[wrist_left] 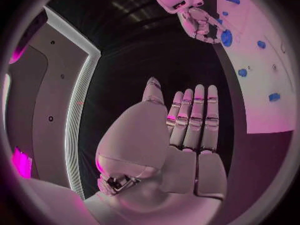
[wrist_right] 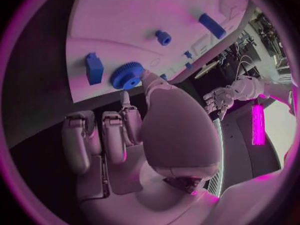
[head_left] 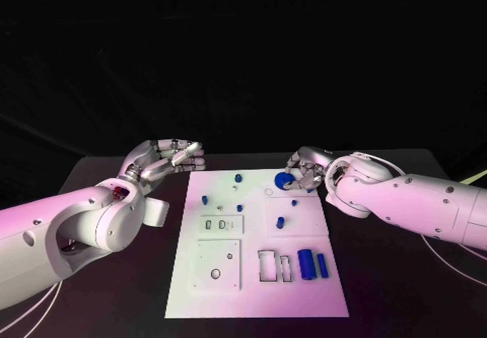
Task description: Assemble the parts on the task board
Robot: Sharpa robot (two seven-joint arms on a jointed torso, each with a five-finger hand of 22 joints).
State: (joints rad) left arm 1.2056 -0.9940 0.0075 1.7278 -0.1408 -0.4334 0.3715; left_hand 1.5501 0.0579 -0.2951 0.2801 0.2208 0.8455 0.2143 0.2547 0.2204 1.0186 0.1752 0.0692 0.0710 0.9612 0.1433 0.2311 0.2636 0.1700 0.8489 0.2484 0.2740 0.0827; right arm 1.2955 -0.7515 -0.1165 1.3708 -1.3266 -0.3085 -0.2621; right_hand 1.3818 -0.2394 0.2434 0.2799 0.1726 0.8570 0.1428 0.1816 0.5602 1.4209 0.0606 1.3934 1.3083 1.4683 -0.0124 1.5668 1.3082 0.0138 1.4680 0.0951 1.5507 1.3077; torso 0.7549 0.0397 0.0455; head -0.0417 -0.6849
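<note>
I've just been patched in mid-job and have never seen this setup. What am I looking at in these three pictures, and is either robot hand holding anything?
This is a two-armed robot at a black table, and each white arm ends in a silver robot hand. The square picture comes from a camera on its head, looking down. The two round pictures come from cameras at the wrists, each behind its own hand.

In the middle lies the white task board, with small blue parts on it, such as two cylinders side by side near its front.

The right robot hand is at the board's far right corner, with fingers on a blue gear; the right wrist view shows a fingertip touching it. The left robot hand hangs beside the board's far left corner, holding nothing.
</note>
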